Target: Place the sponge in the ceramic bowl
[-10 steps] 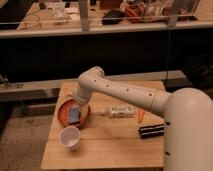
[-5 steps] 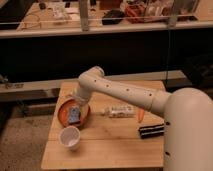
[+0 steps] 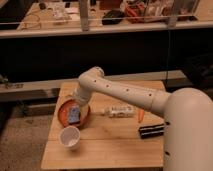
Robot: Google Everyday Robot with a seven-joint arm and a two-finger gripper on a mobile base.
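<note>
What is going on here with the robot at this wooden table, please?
The robot's single arm reaches across the wooden table, with its end effector low over the orange ceramic bowl. The blue-grey sponge lies inside the bowl, just under the end effector; whether it is gripped cannot be told. A white cup stands on the table near the bowl.
</note>
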